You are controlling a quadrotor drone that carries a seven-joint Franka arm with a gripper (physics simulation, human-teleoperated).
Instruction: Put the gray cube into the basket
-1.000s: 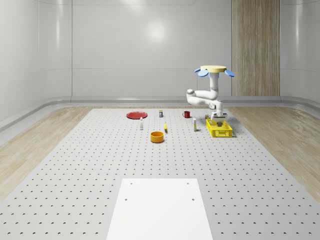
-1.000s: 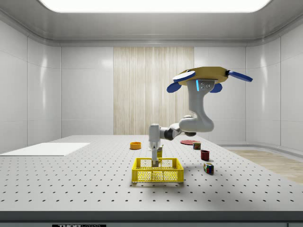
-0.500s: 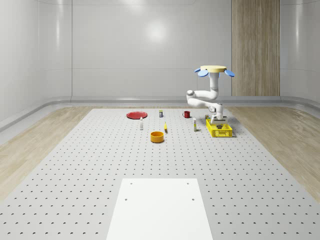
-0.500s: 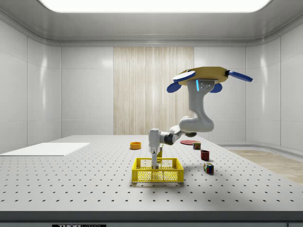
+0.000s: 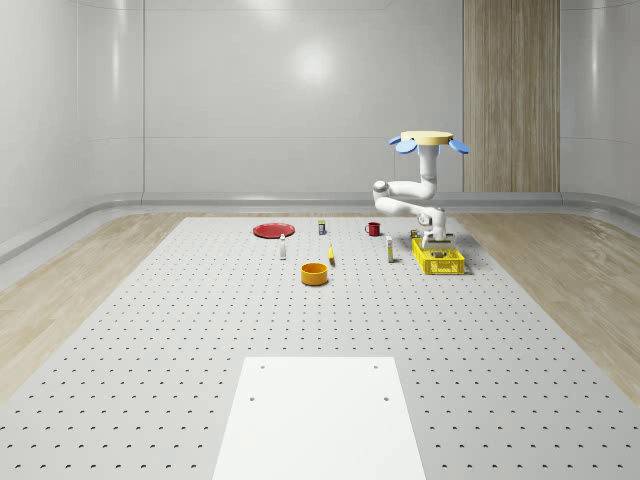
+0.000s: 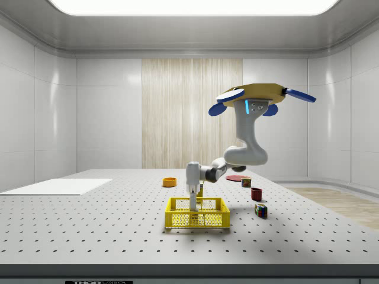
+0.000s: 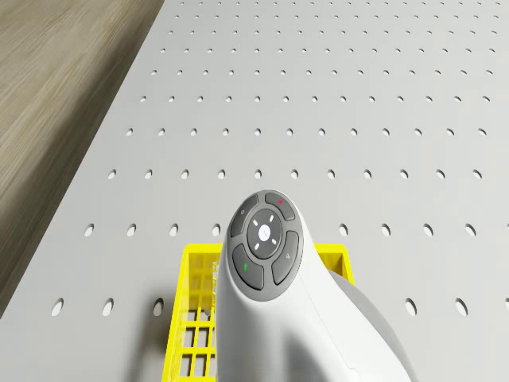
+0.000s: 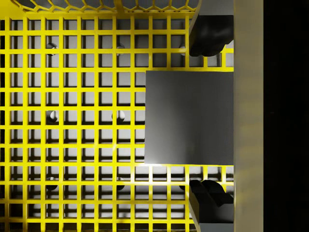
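The gray cube [image 8: 189,117] lies on the mesh floor of the yellow basket [image 8: 72,96]. My gripper [image 8: 208,117] is open and straddles it, with a small gap between each dark fingertip [image 8: 210,36] and the cube's sides. In the side view the gripper [image 6: 193,204] reaches down inside the basket [image 6: 197,220]. The drone [image 6: 257,94] hovers above the table, off toward the side view's right of the basket, with the arm bent down to it. In the whole-scene view the drone [image 5: 430,140] hovers behind the basket [image 5: 437,258]. The arm's wrist [image 7: 265,247] hides most of the basket [image 7: 195,318].
On the perforated table stand an orange bowl [image 5: 314,273], a red plate [image 5: 273,230], a red mug [image 5: 373,228], two small bottles [image 5: 283,248] [image 5: 390,252] and a colourful cube [image 6: 260,210] near the basket. A white sheet [image 5: 320,415] lies at the front.
The arm has lowered the gripper deeper into the basket. The drone has held its place.
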